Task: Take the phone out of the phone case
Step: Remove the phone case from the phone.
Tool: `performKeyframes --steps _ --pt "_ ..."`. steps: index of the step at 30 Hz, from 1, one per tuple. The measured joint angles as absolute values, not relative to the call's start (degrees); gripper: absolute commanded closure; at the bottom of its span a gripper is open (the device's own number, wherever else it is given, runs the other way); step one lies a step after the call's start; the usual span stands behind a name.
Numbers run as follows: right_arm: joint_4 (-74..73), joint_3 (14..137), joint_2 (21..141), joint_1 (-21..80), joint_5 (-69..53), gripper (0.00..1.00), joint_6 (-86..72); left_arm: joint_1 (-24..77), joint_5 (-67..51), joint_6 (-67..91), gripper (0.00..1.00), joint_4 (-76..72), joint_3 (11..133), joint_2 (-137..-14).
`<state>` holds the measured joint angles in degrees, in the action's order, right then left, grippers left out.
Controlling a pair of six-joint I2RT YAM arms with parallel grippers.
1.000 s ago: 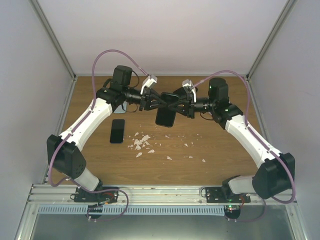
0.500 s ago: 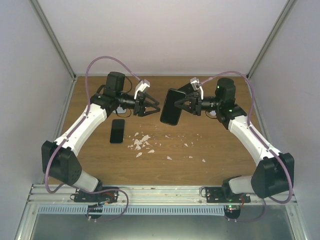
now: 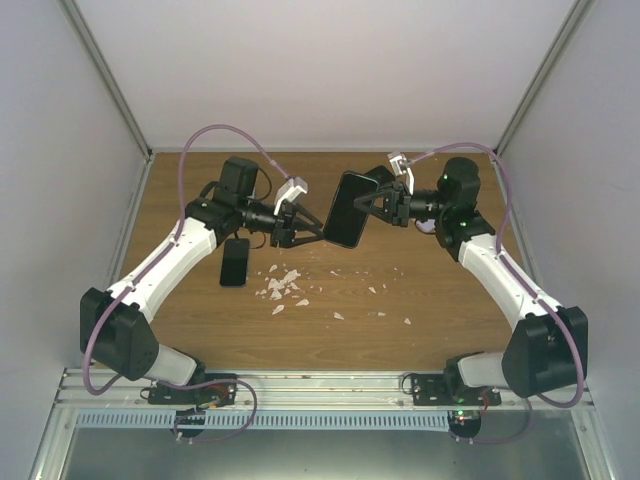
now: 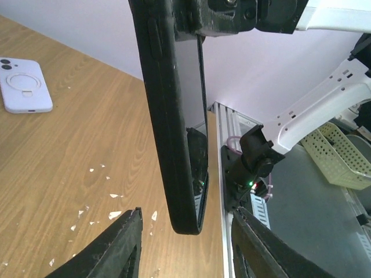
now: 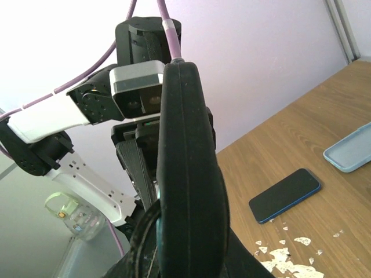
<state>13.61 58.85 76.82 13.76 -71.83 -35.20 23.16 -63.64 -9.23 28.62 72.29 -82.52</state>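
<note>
Top external view: a phone (image 3: 350, 210) hangs tilted in the air over the far middle of the bench (image 3: 440, 300). It is a dark slab with rounded corners. From the left wrist it is seen edge-on, with a thick matte black phone case (image 4: 165, 116) wrapped around a glossy screen.

The right pincer (image 3: 383, 208) is clamped on the phone's right end and carries it alone. The left pincer (image 3: 305, 232) has its jaws partly apart, its fingers (image 4: 116, 249) either side of the phone's lower end without touching it.

A second ago both pincers gripped the phone together. The left one then let go and drew back, and it is now close again.

Below, a bare dark handset (image 3: 235, 262) lies flat toward the bench's left edge. White scraps (image 3: 282, 285) are scattered just beside it, toward the middle.
</note>
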Motion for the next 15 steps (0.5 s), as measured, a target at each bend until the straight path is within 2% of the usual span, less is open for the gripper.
performKeyframes --steps 6,15 --pt "15.4 58.8 76.8 13.8 -72.6 0.99 -37.2 24.7 -61.7 -10.5 0.67 29.0 72.3 -82.5" --pt "18.1 57.8 76.8 13.6 -72.9 1.0 -38.6 25.0 -59.4 -11.6 0.75 29.3 72.2 -82.5"
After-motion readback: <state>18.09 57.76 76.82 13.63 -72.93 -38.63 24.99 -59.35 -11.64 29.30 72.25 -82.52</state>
